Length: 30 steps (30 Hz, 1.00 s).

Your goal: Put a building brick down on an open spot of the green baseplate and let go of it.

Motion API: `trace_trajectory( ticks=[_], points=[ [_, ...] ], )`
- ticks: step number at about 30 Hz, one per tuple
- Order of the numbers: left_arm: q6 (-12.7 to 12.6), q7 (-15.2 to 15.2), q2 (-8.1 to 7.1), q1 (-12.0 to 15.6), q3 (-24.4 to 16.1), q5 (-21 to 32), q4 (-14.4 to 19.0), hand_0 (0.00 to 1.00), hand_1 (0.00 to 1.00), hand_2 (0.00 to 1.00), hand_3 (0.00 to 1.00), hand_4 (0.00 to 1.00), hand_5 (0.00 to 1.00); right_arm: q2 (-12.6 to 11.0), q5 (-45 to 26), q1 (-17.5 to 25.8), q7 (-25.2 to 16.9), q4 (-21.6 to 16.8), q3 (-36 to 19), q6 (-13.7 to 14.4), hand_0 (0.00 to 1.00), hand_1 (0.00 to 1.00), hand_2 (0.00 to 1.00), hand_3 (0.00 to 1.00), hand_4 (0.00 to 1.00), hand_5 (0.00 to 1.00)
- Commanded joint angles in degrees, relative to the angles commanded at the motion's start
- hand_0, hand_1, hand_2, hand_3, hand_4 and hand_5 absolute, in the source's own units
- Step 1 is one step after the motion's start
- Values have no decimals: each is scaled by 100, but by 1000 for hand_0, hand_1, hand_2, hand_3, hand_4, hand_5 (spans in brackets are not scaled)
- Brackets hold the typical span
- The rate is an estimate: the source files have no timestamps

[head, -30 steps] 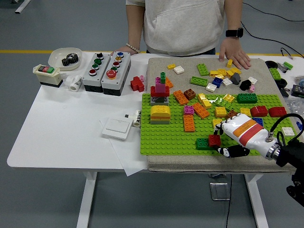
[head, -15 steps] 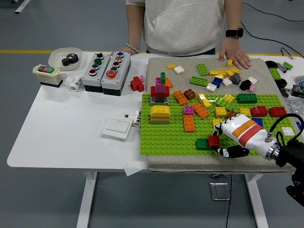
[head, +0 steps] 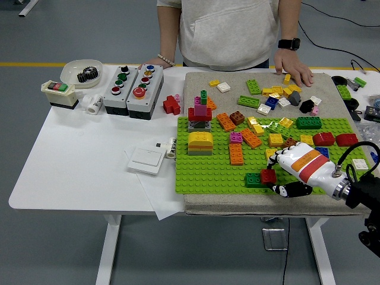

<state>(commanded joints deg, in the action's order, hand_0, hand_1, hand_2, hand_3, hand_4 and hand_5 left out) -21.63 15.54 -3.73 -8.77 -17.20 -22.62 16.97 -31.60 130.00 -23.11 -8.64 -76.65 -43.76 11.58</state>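
Red brick point(head: 268, 176) is pinched by the right hand point(head: 291, 168) at the green baseplate's point(head: 208, 169) five o'clock edge, not yet released.

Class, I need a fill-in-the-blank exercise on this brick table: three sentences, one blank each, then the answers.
1. The right hand touches a ____ brick near the baseplate's front edge.
2. Directly left of that brick sits a ____ brick.
3. The gear lies in a white ____.

Answers: red; green; dish

White table point(head: 71, 178) on grey floor point(head: 53, 249); yellow floor line point(head: 29, 64) behind.
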Motion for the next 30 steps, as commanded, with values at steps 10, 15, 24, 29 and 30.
trace_trajectory(
  ticks=[10, 15, 24, 29, 30],
  points=[
    [4, 24, 4, 26, -42, -75, -3, 739, 721, 725, 590, 642, 665, 14, 0, 24, 0, 1, -2, 10, 355, 526, 694, 557, 760, 424],
    [4, 34, 5, 36, -60, -108, -4, 738, 721, 725, 589, 642, 665, 24, 0, 32, 11, 13, 4, 41, 353, 530, 706, 571, 767, 415],
    [4, 47, 1, 41, -78, -151, -2, 738, 721, 725, 589, 643, 666, 36, 0, 30, 28, 19, -12, 60, 354, 533, 707, 578, 788, 420],
    [6, 49, -1, 40, -81, -161, 0, 738, 721, 725, 589, 643, 666, 54, 0, 27, 22, 41, -24, 59, 354, 533, 707, 578, 788, 420],
    [6, 47, -1, 39, -79, -157, 0, 739, 721, 724, 589, 643, 666, 58, 0, 27, 21, 44, -27, 60, 357, 534, 707, 580, 797, 428]
  ],
)
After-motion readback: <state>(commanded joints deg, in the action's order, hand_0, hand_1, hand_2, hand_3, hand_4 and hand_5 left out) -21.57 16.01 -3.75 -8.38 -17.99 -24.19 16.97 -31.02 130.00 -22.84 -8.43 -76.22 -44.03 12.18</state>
